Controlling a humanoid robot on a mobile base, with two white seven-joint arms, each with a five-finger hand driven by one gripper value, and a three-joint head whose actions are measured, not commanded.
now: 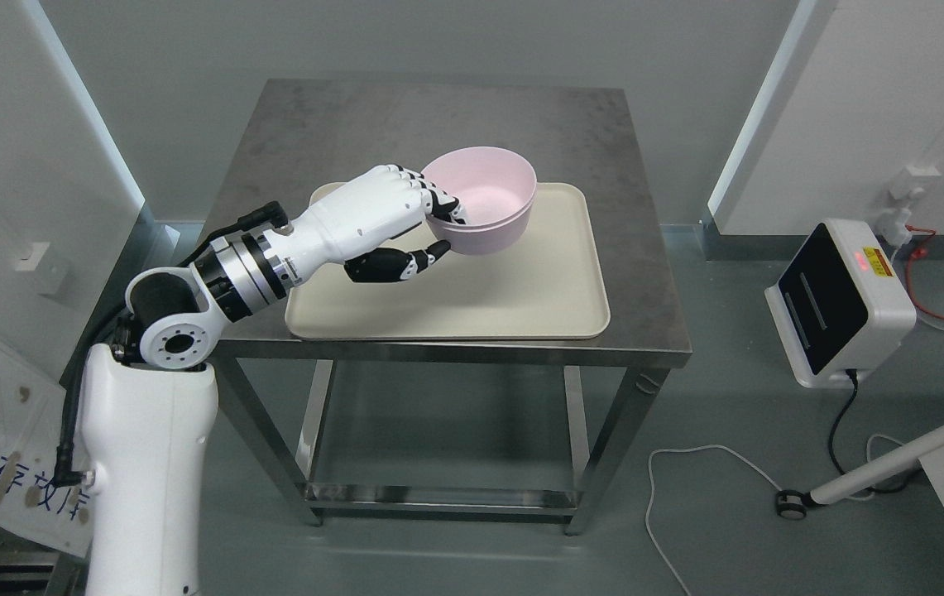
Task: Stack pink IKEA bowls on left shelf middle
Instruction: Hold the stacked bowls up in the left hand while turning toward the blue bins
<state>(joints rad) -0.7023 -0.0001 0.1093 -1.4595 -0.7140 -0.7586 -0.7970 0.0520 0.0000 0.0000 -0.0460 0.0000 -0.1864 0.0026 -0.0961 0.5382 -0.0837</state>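
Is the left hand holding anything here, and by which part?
Yes: the left hand grips the two stacked pink bowls by their left rims, fingers inside, thumb under the outer wall, over the tray.

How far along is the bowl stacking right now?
Two pink bowls are stacked, one in the other. In hand: the left hand is shut on the pink bowls, fingers over their rims, thumb under, above the cream tray. Left: carrying them to the shelf, which isn't in view.
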